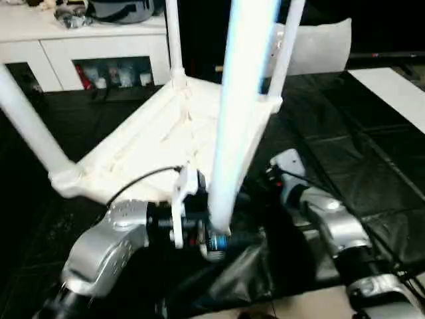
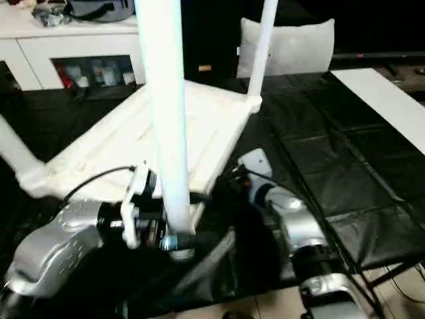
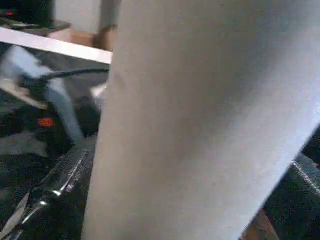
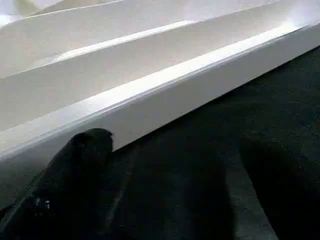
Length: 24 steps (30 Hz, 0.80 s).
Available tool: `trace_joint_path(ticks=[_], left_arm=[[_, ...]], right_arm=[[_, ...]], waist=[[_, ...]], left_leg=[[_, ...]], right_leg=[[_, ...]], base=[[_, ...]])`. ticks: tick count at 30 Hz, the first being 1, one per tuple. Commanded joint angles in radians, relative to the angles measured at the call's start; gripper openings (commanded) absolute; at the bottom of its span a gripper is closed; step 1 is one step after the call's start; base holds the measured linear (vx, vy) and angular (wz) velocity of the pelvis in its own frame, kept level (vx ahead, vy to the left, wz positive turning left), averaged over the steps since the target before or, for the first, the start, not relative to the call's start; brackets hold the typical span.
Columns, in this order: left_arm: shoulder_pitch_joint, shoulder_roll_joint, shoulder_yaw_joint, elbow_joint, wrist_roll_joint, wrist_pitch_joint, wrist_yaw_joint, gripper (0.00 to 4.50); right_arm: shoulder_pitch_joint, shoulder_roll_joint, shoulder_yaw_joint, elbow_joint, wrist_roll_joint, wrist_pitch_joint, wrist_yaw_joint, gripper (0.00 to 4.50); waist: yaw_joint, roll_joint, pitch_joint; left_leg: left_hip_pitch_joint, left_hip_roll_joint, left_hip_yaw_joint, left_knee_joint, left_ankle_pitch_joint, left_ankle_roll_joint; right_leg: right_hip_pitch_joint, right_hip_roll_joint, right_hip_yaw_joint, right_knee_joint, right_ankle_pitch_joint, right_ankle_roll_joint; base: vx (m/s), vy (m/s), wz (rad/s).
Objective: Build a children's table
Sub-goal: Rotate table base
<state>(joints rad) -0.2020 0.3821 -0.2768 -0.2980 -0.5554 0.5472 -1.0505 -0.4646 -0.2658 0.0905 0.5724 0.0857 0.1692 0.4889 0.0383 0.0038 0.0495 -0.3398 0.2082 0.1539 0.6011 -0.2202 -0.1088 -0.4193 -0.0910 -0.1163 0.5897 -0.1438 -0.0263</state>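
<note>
**Upside-down table, fourth leg at its near corner**

A white tabletop lies upside down on a table covered in black sheeting, ribbed underside facing up. Three white legs stand in its corner sockets: one at the far corner, one at the right corner, and one leaning outward at the left corner.

A fourth leg stands close to the camera, nearly upright, its lower end at the near corner of the tabletop. The left gripper is at that lower end, fingers on either side of the leg; in its wrist view the leg is pressed up close. Whether the fingers actually clamp the leg cannot be told.

The right gripper is spread wide and empty, hovering just beside the tabletop's right edge above the sheeting. One black finger sits near the white rim.

A grey cushion stands behind the table. A white cabinet is at the far left.
</note>
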Motion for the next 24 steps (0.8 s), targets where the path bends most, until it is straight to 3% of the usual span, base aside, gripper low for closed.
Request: trace_joint_path(ticks=[1, 5, 9, 12, 15, 16, 21, 24], left_arm=[[0.004, 0.009, -0.026, -0.059, -0.028, 0.019, -0.033, 4.46], [-0.004, 0.005, -0.031, -0.083, -0.037, 0.030, -0.027, 4.46], [-0.019, -0.021, -0.043, -0.099, -0.055, 0.041, -0.008, 4.46], [-0.028, -0.036, -0.054, -0.103, -0.057, 0.046, 0.000, 4.46], [-0.039, -0.058, -0.060, -0.088, -0.042, 0.033, 0.018, 4.46], [-0.043, -0.064, -0.061, -0.081, -0.037, 0.029, 0.024, 4.46], [-0.086, -0.108, -0.074, -0.004, 0.034, -0.021, 0.073, 4.46], [-0.109, -0.133, -0.073, 0.044, 0.086, -0.057, 0.117, 4.46]], right_arm=[[-0.011, -0.019, -0.024, 0.020, -0.005, -0.010, -0.010, 4.50], [-0.030, -0.027, -0.034, 0.047, -0.013, -0.020, -0.012, 4.50], [-0.048, 0.005, -0.008, 0.062, -0.019, -0.030, -0.006, 4.50], [-0.060, 0.050, 0.018, 0.072, -0.018, -0.045, 0.014, 4.50], [-0.065, 0.092, 0.043, 0.073, -0.020, -0.059, 0.035, 4.50], [-0.068, 0.104, 0.049, 0.077, -0.022, -0.068, 0.040, 4.50], [-0.086, 0.165, 0.076, 0.110, -0.034, -0.088, 0.052, 4.50], [-0.094, 0.168, 0.070, 0.130, -0.045, -0.095, 0.037, 4.50]], waist=[[0.006, -0.008, -0.064], [0.010, -0.010, -0.059], [0.009, -0.012, -0.058], [0.003, -0.017, -0.060], [-0.003, -0.014, -0.061], [-0.006, -0.018, -0.062], [-0.021, -0.020, -0.059], [-0.021, -0.018, -0.060]], left_leg=[[-0.015, 0.009, 0.016, -0.068, -0.112, 0.054], [-0.015, 0.005, 0.017, -0.068, -0.149, 0.047], [-0.013, 0.004, 0.015, -0.068, -0.170, 0.039], [-0.018, 0.005, 0.012, -0.069, -0.159, 0.040], [-0.021, 0.006, 0.012, -0.068, -0.145, 0.040], [-0.022, 0.005, 0.012, -0.068, -0.145, 0.041], [-0.023, 0.004, 0.009, -0.067, -0.175, 0.042], [-0.019, 0.006, 0.009, -0.067, -0.168, 0.044]], right_leg=[[0.073, -0.040, 0.053, -0.056, -0.282, -0.183], [0.072, -0.041, 0.050, -0.065, -0.379, -0.149], [0.069, -0.040, 0.047, -0.072, -0.444, -0.110], [0.071, -0.039, 0.047, -0.068, -0.419, -0.110], [0.073, -0.039, 0.048, -0.064, -0.385, -0.123], [0.074, -0.039, 0.049, -0.063, -0.383, -0.125], [0.073, -0.042, 0.046, -0.073, -0.449, -0.105], [0.070, -0.042, 0.047, -0.073, -0.442, -0.105]], base=[[0.000, 0.000, 0.00], [0.000, 0.000, 0.00], [0.000, 0.000, 0.00], [0.000, 0.000, 0.00], [0.000, 0.000, 0.00], [0.000, 0.000, 0.00], [0.000, 0.000, 0.00], [0.000, 0.000, 0.00]])
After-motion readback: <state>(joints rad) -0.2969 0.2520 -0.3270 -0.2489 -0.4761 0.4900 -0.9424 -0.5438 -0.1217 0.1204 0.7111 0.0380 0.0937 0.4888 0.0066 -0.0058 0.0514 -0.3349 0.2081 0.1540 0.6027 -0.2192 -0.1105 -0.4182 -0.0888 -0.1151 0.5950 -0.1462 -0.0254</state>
